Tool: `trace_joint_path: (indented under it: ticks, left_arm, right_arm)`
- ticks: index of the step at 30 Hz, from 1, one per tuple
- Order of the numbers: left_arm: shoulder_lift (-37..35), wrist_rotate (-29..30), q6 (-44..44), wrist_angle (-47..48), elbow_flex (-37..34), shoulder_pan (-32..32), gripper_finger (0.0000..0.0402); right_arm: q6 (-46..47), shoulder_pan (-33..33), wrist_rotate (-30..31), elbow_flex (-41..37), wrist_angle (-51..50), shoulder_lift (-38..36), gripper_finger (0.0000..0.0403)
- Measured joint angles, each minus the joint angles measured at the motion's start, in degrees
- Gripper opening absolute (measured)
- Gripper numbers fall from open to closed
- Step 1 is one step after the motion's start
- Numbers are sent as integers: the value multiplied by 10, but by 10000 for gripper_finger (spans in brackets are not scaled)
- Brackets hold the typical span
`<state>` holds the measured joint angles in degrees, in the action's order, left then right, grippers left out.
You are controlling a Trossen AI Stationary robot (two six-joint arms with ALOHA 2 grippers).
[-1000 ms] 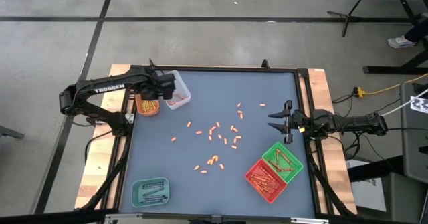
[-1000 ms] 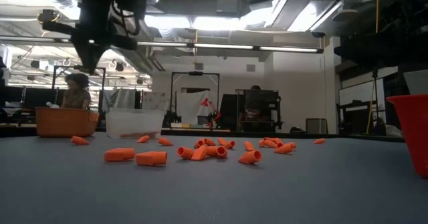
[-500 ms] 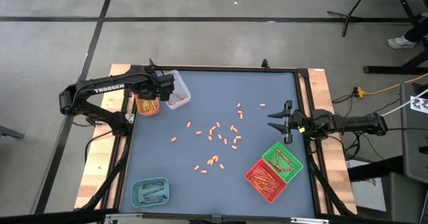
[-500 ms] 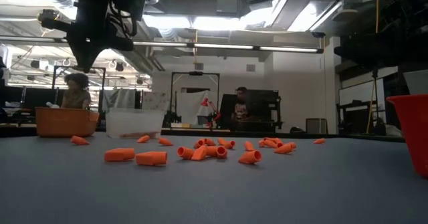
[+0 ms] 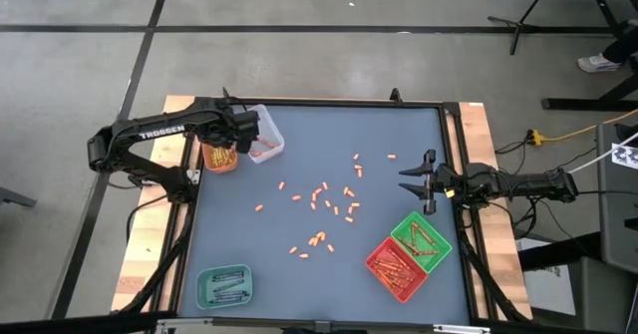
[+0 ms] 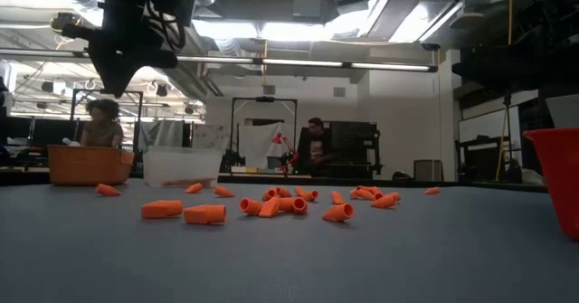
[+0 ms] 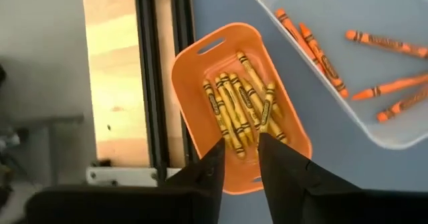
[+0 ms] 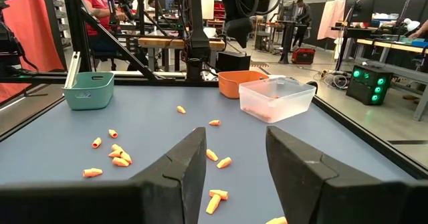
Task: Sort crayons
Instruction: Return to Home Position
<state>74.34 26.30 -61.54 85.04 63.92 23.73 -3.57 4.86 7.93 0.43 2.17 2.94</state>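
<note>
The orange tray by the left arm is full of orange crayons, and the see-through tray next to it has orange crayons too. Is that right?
Not quite. The left wrist view shows that the orange tray holds yellow crayons. The clear tray beside it does hold orange crayons.

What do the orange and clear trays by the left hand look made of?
Orange tray: probably moulded plastic, opaque, smooth, with a slot handle cut in its rim. Clear tray: likely plastic too, translucent; crayons show through its wall.

Overhead looks straight down; low looks level; both share the table (image 5: 319,135).
</note>
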Motion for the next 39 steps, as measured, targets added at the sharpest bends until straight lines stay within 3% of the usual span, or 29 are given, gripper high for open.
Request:
trace_joint_path:
  ticks: [7, 13, 20, 31, 39]
  left_arm:
    - [-23, 5, 127, -18, -3, -1, 15]
    - [-88, 3, 248, -172, -76, -2, 3]
    - [-210, -124, 376, -375, -218, 17, 0]
    - [-392, -443, 487, -806, -473, 55, 0]
    - [-471, -486, 482, -975, -610, 79, 0]
  right_arm:
    - [0, 0, 0, 0, 0, 0, 154]
    - [0, 0, 0, 0, 0, 0, 154]
    - [0, 0, 0, 0, 0, 0, 154]
    - [0, 0, 0, 0, 0, 0, 154]
    - [0, 0, 0, 0, 0, 0, 154]
